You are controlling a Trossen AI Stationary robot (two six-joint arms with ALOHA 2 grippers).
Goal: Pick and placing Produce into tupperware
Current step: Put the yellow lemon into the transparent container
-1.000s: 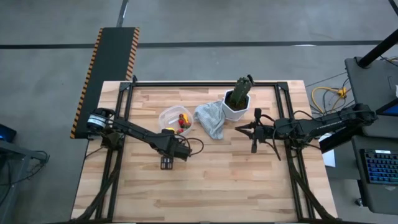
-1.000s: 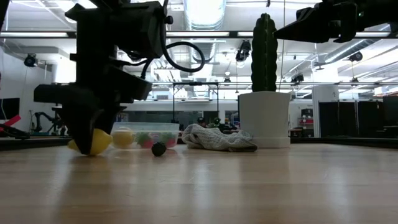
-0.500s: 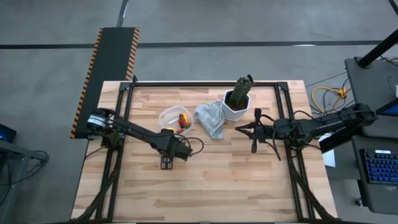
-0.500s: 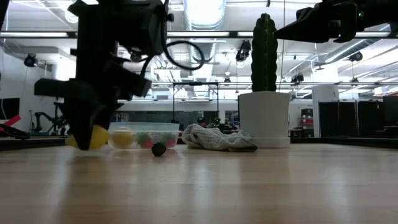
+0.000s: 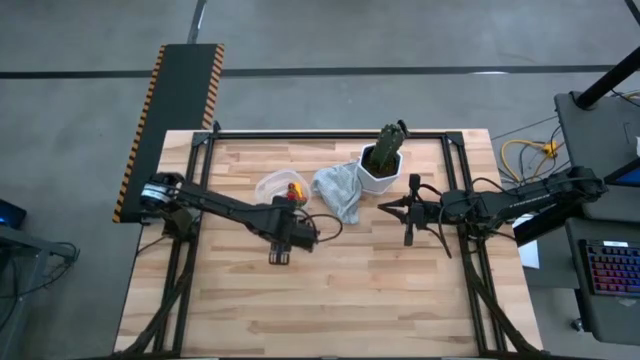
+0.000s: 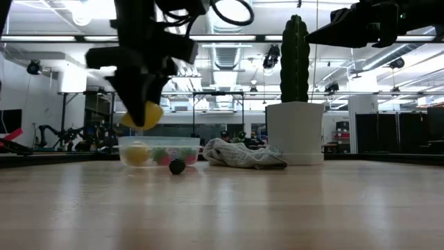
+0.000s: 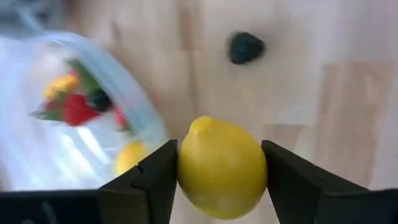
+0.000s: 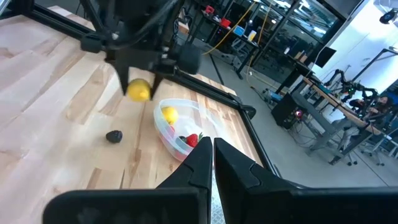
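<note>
My left gripper [image 7: 221, 177] is shut on a yellow lemon [image 6: 142, 114] and hangs above the table, just near of the clear tupperware [image 6: 158, 151]. The tupperware [image 7: 68, 134] holds a second lemon [image 7: 129, 159], red strawberry pieces [image 7: 76, 109] and other small fruit. One dark brown piece [image 7: 245, 48] lies on the wood beside the tupperware, also seen in the low view [image 6: 177, 166]. My right gripper [image 5: 408, 222] is shut and empty, waiting over the table's right part. My left gripper pinches the lemon across its middle [image 7: 186, 171], one finger [image 7: 152, 180] on each side, coming from above and pointing down. The lemon is lifted clear of the table and shows below the fingers in the low view, its pointed tip [image 7: 200, 123] free.
A crumpled grey cloth [image 5: 338, 192] lies right of the tupperware. Behind it a white hexagonal pot [image 5: 380, 175] holds a green cactus [image 6: 295, 59]. A black frame runs along the table's left, far and right edges. Bare wood fills the near half of the table.
My left gripper has risen from the table with the lemon and moved toward the table's right, closer to the tupperware. The lemon, which rested on the wood a second ago, now hangs clear above the container's rim height. The right arm has kept still.
</note>
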